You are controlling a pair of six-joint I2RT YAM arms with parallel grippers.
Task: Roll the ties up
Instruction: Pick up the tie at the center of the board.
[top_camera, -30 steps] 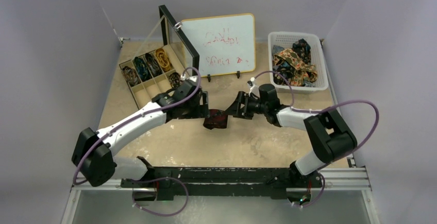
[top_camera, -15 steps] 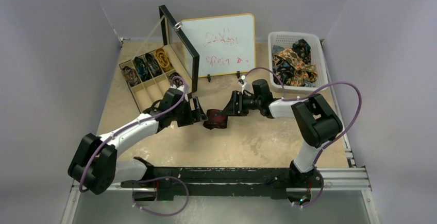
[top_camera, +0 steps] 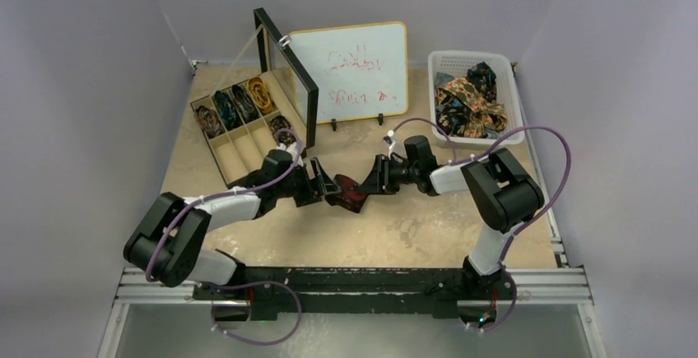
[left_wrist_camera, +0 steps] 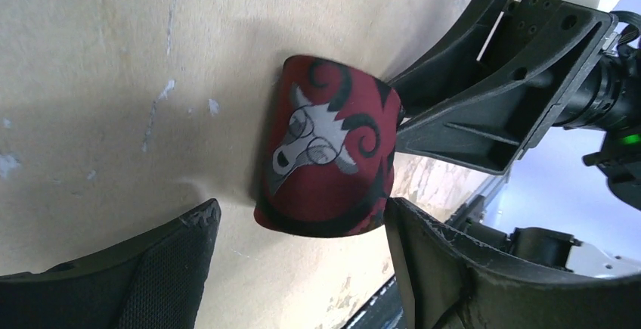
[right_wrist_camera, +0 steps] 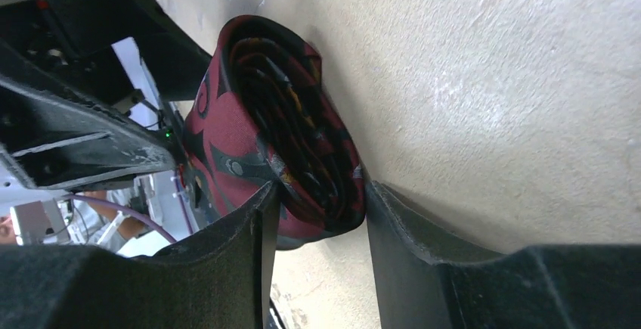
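A rolled maroon tie (top_camera: 347, 192) with a black and grey pattern lies on the tan table at centre, between the two grippers. In the right wrist view the roll (right_wrist_camera: 280, 117) sits end-on, and my right gripper (right_wrist_camera: 321, 193) is closing on it with a finger pressed against each side. My right gripper (top_camera: 372, 183) reaches it from the right. In the left wrist view the roll (left_wrist_camera: 329, 147) lies just past the tips of my left gripper (left_wrist_camera: 301, 219), which is open; its right finger (left_wrist_camera: 423, 246) touches the roll's edge. My left gripper (top_camera: 321, 185) comes in low from the left.
A divided wooden box (top_camera: 216, 146) at back left holds several rolled ties. Its black lid (top_camera: 286, 66) stands upright beside a whiteboard (top_camera: 350, 70). A white basket (top_camera: 514, 103) at back right holds loose ties (top_camera: 469, 99). Purple cables loop over both arms.
The right gripper's jaws have narrowed onto the roll. The left arm has dropped lower and drawn its elbow inward, its gripper staying wide beside the roll.
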